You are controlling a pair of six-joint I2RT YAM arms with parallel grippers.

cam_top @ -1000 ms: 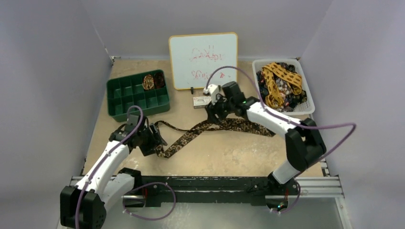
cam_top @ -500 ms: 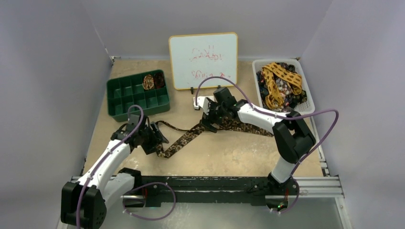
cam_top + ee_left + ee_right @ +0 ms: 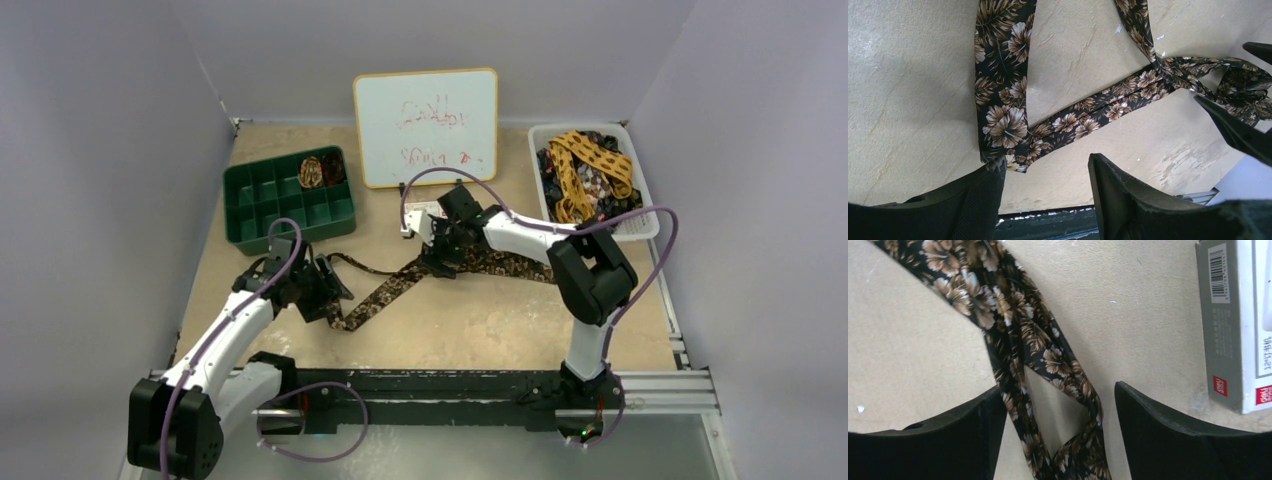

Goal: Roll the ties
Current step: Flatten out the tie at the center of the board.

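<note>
A brown floral tie (image 3: 400, 283) lies unrolled across the table, twisted and folded in the middle. My left gripper (image 3: 326, 292) is open at the tie's near left fold. In the left wrist view a fold of the tie lies against the tip of the left finger (image 3: 975, 197), with bare table inside the gripper (image 3: 1045, 172). My right gripper (image 3: 440, 257) is open over the tie's middle. In the right wrist view a folded loop of the tie (image 3: 1045, 357) lies inside the gripper (image 3: 1058, 405). Two rolled ties (image 3: 318, 171) sit in the green tray (image 3: 260, 205).
A white basket (image 3: 648, 215) at the back right holds a mustard spotted tie (image 3: 588, 160) and dark patterned ties. A whiteboard (image 3: 425, 125) stands at the back. A small grey and white box (image 3: 420, 214) lies just behind the right gripper, also in the right wrist view (image 3: 1235, 325).
The right arm has brought its gripper down over the tie's middle fold. The left gripper has hardly moved.
</note>
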